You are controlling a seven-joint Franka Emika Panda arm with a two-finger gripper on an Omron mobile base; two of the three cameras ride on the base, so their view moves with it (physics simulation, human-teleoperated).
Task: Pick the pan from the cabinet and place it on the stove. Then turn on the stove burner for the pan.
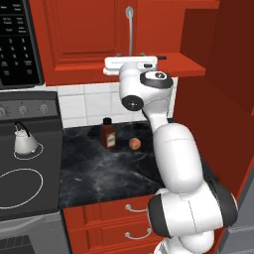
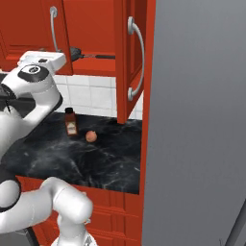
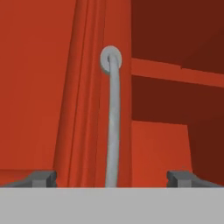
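The pan [image 2: 77, 52] lies on the bottom shelf of the red cabinet [image 2: 26, 38], its thin black handle pointing right. The cabinet's right door [image 2: 121, 72] hangs open; the left door [image 1: 84, 34] is closed. My gripper [image 3: 112, 178] is open and holds nothing. It is raised in front of the lower edge of the left door. Its fingertips [image 3: 41, 178] stand on either side of that door's silver bar handle [image 3: 113, 122] without touching it. The white hand [image 2: 43, 60] sits just left of the pan. The stove [image 1: 30, 198] is at lower left, with its knobs [image 1: 22, 109] along the back.
A white kettle [image 1: 25, 141] stands on the stove's rear ring. A brown bottle [image 1: 108, 133] and a small orange fruit [image 1: 134, 144] sit on the dark marble counter [image 1: 99, 173]. A black microwave [image 1: 17, 44] hangs upper left. A tall grey panel [image 2: 197, 120] walls the right side.
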